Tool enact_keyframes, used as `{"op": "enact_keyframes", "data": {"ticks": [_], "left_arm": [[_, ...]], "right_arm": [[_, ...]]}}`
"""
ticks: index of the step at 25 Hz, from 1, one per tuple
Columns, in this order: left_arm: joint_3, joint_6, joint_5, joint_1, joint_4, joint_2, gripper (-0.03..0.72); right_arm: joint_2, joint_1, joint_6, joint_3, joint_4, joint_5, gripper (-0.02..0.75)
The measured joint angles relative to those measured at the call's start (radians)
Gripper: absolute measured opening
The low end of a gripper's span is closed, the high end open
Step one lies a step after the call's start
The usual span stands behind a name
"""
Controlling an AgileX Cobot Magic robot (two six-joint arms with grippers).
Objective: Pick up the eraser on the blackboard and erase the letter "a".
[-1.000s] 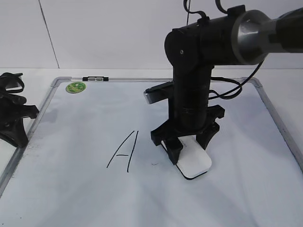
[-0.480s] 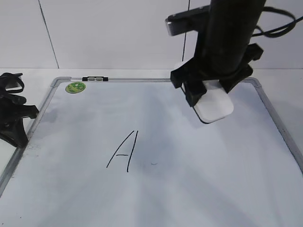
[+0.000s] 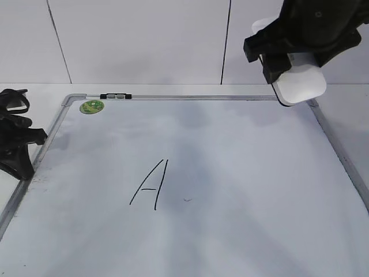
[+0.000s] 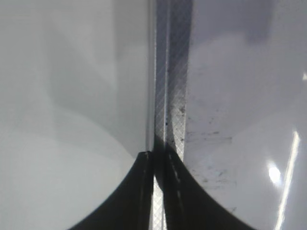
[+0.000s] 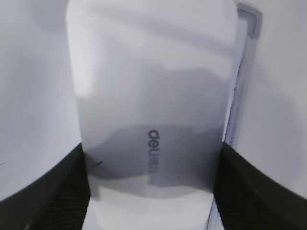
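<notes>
My right gripper (image 3: 293,64) is shut on the white eraser (image 3: 300,85) and holds it in the air above the far right corner of the blackboard (image 3: 242,150). In the right wrist view the eraser (image 5: 151,86) fills the space between the black fingers (image 5: 62,191), its grey lettering facing the camera, with the board's corner (image 5: 250,19) below. A capital "A" (image 3: 151,184) is on the board. No lowercase "a" shows; only a tiny dark fleck (image 3: 187,199) lies right of the capital. My left gripper (image 3: 17,147) rests shut at the board's left edge.
A round green sticker (image 3: 92,106) and a small black clip (image 3: 115,96) sit at the board's far left. In the left wrist view the shut fingers (image 4: 144,191) hang over the board's silver frame (image 4: 175,72). A white wall stands behind.
My right gripper has lifted the eraser from the board beside the "A" and carried it up and back toward the far right corner. The left arm has not moved.
</notes>
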Motion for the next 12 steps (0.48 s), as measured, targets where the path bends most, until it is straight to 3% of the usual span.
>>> {"op": "enact_keyframes", "data": {"ticks": [5, 12], "left_arm": [[0.0, 0.0, -0.001, 0.0, 0.0, 0.0, 0.035], [0.0, 0.0, -0.001, 0.0, 0.0, 0.0, 0.035]], "right_arm": [[-0.016, -0.051, 0.017, 0.0, -0.014, 0.002, 0.555], [-0.049, -0.196, 0.018, 0.0, -0.001, 0.004, 0.555]]}}
